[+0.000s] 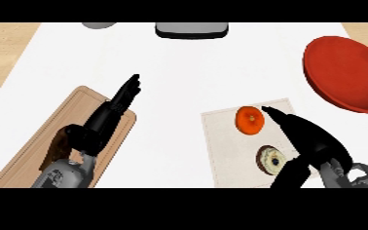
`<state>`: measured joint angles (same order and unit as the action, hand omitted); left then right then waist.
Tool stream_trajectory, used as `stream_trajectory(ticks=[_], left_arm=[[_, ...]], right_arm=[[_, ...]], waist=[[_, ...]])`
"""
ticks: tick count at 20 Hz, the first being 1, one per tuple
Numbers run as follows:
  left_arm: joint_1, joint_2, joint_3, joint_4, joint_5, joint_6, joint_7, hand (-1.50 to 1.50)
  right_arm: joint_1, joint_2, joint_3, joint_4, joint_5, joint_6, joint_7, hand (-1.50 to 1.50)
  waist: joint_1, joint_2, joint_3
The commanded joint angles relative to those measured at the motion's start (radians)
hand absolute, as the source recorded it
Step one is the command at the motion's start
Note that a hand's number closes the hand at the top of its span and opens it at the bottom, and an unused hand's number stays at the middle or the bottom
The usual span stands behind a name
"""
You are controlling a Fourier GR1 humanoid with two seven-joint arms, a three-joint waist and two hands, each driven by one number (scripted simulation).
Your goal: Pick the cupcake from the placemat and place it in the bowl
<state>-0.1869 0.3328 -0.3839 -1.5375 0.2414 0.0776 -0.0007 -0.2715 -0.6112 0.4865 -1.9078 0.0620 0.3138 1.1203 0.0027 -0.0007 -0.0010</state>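
Note:
The cupcake (271, 159), dark-rimmed with a pale top, sits on the cream placemat (223, 146) at lower right, beside an orange fruit (249, 119). The red bowl (339, 72) stands at the right edge, partly cut off. My right hand (307, 136) hovers over the placemat's right side, fingers straight and pointing up-left toward the orange, thumb hanging down next to the cupcake; it holds nothing. My left hand (114, 105) rests open over the wooden board, fingers straight.
A wooden cutting board (43, 151) lies at the lower left under my left forearm, with a brown object (61, 143) on it. A grey-and-black appliance (192, 29) and a grey round object (99, 25) sit at the far edge.

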Motion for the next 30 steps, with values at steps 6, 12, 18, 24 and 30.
stream_trajectory(ticks=[6,12,18,24,30], left_arm=[[-0.009,-0.003,0.036,-0.055,-0.007,-0.034,0.078,0.0],[0.066,-0.023,0.031,-0.01,-0.037,-0.056,-0.022,0.0],[-0.005,-0.059,0.067,-0.033,-0.071,-0.037,0.062,0.0],[0.015,-0.067,0.104,-0.042,-0.069,-0.09,0.074,0.0],[0.022,-0.133,0.128,0.023,-0.124,-0.116,0.027,0.0]], right_arm=[[0.02,0.066,0.058,0.031,0.208,-0.023,0.088,-1.5],[0.12,0.089,0.146,0.062,0.419,-0.098,0.031,-1.5],[0.14,0.073,0.025,0.025,0.372,0.001,0.036,-1.5],[0.146,0.175,0.035,0.102,0.428,0.019,0.022,-1.5],[0.228,0.183,-0.032,0.203,0.528,-0.036,-0.198,-1.5]], waist=[[0.0,0.0,0.001],[-0.002,0.0,0.001],[-0.006,0.0,0.001],[-0.002,0.0,0.001],[-0.004,0.001,0.001]])
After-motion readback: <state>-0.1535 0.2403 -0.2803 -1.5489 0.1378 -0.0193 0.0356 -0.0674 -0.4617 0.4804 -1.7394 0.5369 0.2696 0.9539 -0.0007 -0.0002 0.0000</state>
